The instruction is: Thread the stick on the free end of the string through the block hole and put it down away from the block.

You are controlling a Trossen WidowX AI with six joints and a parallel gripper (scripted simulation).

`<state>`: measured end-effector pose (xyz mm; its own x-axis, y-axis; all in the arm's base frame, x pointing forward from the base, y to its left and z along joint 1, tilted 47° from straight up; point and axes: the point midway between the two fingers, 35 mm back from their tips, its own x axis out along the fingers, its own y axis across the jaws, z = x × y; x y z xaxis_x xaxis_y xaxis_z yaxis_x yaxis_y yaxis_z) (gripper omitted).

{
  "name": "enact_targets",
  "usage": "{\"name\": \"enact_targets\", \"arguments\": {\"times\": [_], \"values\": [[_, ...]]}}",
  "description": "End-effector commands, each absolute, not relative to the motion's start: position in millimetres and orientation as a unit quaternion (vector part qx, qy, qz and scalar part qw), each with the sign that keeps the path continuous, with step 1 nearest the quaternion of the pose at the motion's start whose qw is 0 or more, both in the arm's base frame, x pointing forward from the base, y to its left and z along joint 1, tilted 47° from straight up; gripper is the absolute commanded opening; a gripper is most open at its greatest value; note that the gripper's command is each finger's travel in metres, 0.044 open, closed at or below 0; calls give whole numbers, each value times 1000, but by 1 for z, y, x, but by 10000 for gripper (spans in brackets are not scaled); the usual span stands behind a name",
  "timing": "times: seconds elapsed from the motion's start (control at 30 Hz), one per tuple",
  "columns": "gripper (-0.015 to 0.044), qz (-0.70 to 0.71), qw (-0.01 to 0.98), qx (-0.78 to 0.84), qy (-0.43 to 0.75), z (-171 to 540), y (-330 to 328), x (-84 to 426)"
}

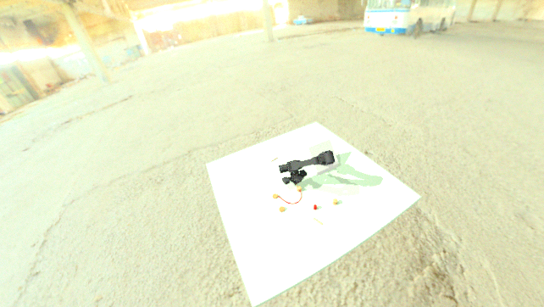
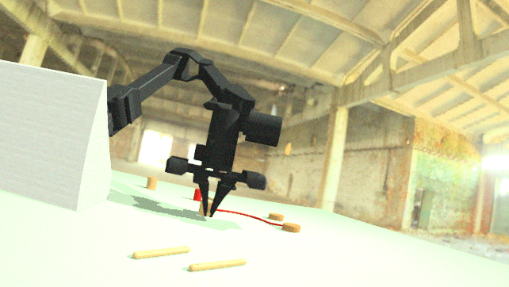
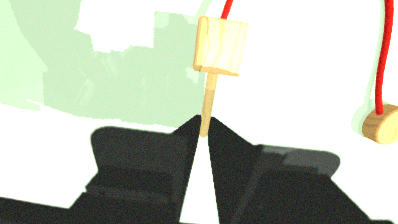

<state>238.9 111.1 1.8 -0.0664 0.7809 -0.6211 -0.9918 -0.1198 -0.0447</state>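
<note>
The wooden block (image 1: 299, 188) (image 2: 201, 208) (image 3: 222, 46) is just beyond my fingertips. It looks turned or slightly tilted in the wrist view; I cannot tell which. The thin stick (image 3: 208, 102) sticks out of its near side. The red string (image 1: 292, 203) (image 2: 246, 215) (image 3: 384, 60) reaches the block's far side, where no stick shows. It curves back to the round button (image 1: 275, 196) (image 2: 291, 227) (image 3: 382, 125). My gripper (image 2: 208, 216) (image 3: 204, 120) is low over the table and shut on the stick's near end. The inside of the hole is hidden.
Two loose sticks (image 2: 162, 252) (image 2: 218, 265) lie in the foreground of the exterior view. Another loose stick (image 1: 318, 221) lies beyond a red piece (image 1: 315, 207) (image 2: 197, 194). A wooden cylinder (image 1: 335, 202) (image 2: 151, 183) and a second button (image 1: 282, 209) (image 2: 276, 216) stand apart.
</note>
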Motion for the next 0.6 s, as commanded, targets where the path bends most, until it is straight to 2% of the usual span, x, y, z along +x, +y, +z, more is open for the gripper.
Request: {"name": "enact_targets", "arguments": {"times": [0.0,0.57], "values": [[0,702,631,-262,203,-3,108,239],[0,698,635,-253,215,-20,90,242]]}}
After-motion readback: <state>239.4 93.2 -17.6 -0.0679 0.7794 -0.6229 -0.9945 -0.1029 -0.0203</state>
